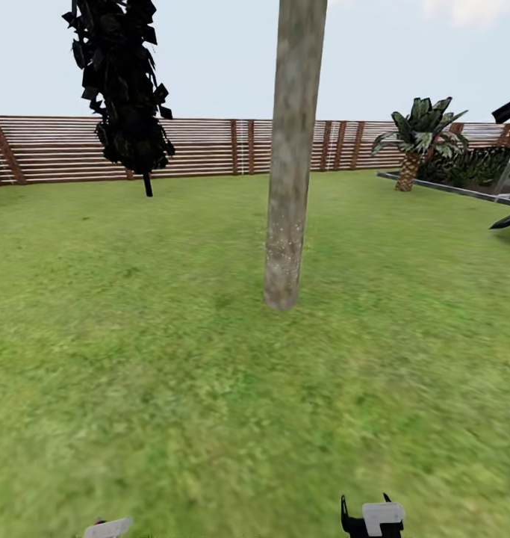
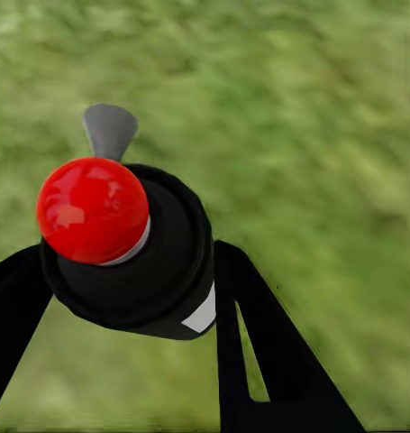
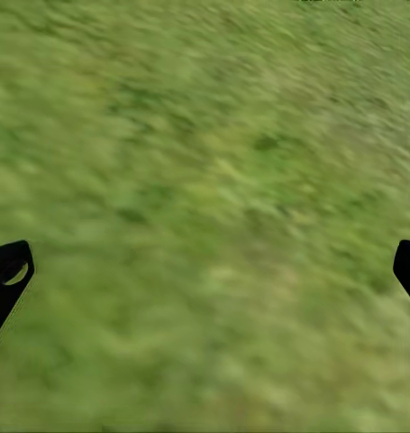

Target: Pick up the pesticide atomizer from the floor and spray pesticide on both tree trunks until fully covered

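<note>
standing on the lawn of the garden (image 1: pixel 172 388), facing a thick pale mottled tree trunk (image 1: pixel 290 187) that rises straight out of the grass a little right of centre and runs off the top of the head view. behind it, a brown slatted wooden fence (image 1: pixel 210 146) across the whole width. to the left, a narrow near-black cypress (image 1: pixel 124 90) in front of the fence. far right, a short palm (image 1: pixel 419 138) beside low dark shrubs (image 1: pixel 479 164) and a grey edging strip.

at the bottom edge of the head view, part of the left gripper (image 1: pixel 107 528) and part of the right gripper (image 1: pixel 374 517), well apart, both low over the grass and well short of the trunk.

in the left wrist view, pesticide atomizer (image 2: pixel 123 244) clamped between the two black fingers (image 2: pixel 259 343) of the left gripper: black rounded body, glossy red ball cap, small grey trigger-like tab behind it, blurred floor (image 2: pixel 304 117) beyond.

in the right wrist view, fingers (image 3: pixel 6 275) spread wide at opposite edges, holding nothing, over blurred green grass.
</note>
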Available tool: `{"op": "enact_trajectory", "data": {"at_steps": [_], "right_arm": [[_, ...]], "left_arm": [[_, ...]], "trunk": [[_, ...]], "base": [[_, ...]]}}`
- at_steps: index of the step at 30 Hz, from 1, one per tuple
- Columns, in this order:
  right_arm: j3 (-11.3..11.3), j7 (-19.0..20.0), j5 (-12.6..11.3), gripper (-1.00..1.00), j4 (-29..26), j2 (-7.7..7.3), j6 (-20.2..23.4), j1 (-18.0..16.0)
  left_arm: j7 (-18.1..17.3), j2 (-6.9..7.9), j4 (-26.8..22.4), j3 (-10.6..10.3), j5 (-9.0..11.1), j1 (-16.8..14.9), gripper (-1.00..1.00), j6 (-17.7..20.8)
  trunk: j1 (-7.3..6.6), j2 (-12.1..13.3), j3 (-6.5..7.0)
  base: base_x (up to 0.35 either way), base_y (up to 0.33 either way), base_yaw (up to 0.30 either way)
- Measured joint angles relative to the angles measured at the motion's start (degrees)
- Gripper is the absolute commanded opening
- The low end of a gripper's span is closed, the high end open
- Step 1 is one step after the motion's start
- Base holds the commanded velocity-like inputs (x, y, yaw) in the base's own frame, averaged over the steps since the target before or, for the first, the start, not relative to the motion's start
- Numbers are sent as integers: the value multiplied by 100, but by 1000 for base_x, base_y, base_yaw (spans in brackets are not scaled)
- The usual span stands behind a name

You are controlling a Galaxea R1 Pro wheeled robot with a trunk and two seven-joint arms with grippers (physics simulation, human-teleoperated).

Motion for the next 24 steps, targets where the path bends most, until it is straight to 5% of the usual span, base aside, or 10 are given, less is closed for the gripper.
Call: {"op": "enact_trajectory", "data": {"at_steps": [14, 24], "right_arm": [[1, 1, 1, 100, 0, 0, 0, 0], [1, 2, 1, 100, 0, 0, 0, 0]], "left_arm": [[0, 4, -6, 3, 7, 9, -100, -115], [0, -4, 0, 0, 8, 16, -100, -261]], "trunk": [[0, 0, -105], [0, 0, -179]], "base": [[-63, -196, 176], [-179, 85, 176]]}}
